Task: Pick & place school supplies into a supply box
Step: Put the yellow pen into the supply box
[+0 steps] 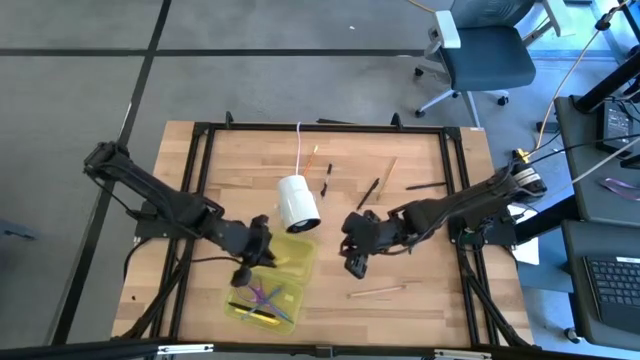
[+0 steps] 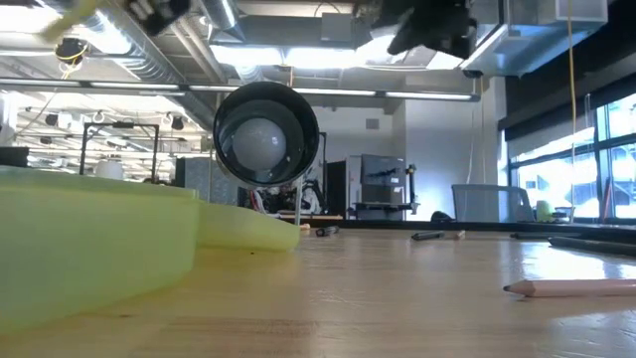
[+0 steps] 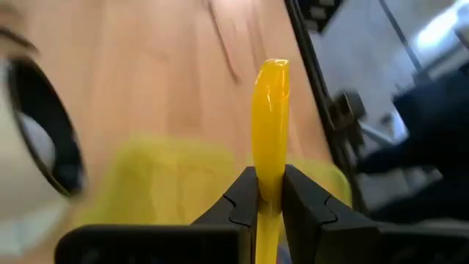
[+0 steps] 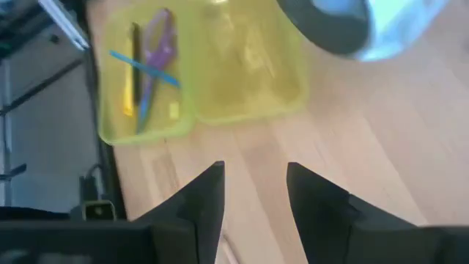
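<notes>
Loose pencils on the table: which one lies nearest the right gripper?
The pale wood-coloured pencil, alone on the near side just below the right gripper; the dark pens lie farther back.

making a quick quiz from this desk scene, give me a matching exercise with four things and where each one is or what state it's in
Things:
1. yellow pen
2. purple scissors
3. white cylinder
4. right gripper

States:
A. open, holding nothing
B. lying inside the yellow-green box
C. clamped between the left gripper's fingers
D. held above the table on a thin stem at the box's far edge

Pairs: 1-C, 2-B, 3-D, 4-A
</notes>
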